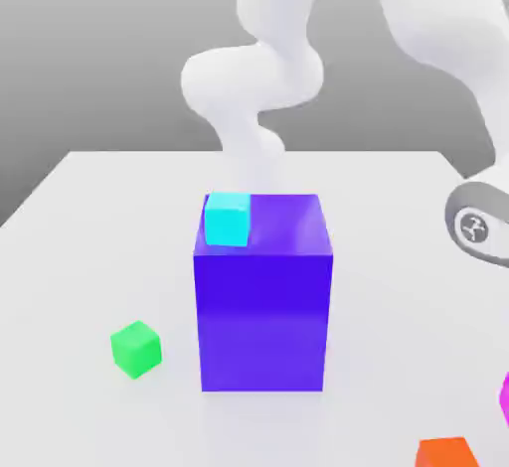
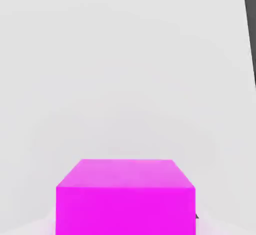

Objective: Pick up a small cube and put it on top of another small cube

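Observation:
The small cube point(image 2: 125, 199) is bright magenta and lies very close under the hand in the hand view, resting on the white table. A sliver of the same small cube point(image 1: 504, 400) appears at the right edge of the exterior view. My gripper is shut on this cube. The white arm point(image 1: 437, 28) reaches over towards that right edge. Other small cubes stand about: a cyan one point(image 1: 228, 219) on top of the big block, a green one point(image 1: 136, 348) on the table, and an orange one point(image 1: 447, 452) at the front right.
A big blue-violet block point(image 1: 263, 316) stands in the middle of the white table point(image 1: 99, 217), much taller than the small cubes. The arm's base point(image 1: 249, 87) rises behind it. The table's dark edge point(image 2: 250, 29) runs along one side of the hand view.

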Robot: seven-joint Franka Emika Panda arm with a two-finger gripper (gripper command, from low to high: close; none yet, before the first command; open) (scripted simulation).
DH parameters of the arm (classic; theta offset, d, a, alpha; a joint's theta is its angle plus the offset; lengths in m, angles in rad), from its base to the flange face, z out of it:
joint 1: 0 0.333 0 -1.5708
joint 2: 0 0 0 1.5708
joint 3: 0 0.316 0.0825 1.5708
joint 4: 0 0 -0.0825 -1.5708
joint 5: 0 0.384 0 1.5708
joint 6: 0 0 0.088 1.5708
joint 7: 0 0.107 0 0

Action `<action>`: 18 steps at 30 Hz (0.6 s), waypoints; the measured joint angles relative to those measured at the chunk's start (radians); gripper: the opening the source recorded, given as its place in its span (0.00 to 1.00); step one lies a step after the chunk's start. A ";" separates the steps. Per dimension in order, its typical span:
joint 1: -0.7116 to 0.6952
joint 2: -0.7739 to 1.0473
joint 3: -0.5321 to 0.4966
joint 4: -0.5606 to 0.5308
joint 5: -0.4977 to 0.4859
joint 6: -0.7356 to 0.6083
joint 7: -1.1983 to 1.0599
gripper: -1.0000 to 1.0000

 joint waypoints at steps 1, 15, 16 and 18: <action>-0.007 -0.037 -0.021 -0.012 -0.019 -0.016 -0.005 0.00; -0.264 -0.499 -0.218 -0.209 -0.218 -0.166 -0.144 0.00; -0.277 -0.524 -0.233 -0.225 -0.222 -0.169 -0.162 0.00; -0.307 -0.569 -0.268 -0.257 -0.229 -0.173 -0.197 0.00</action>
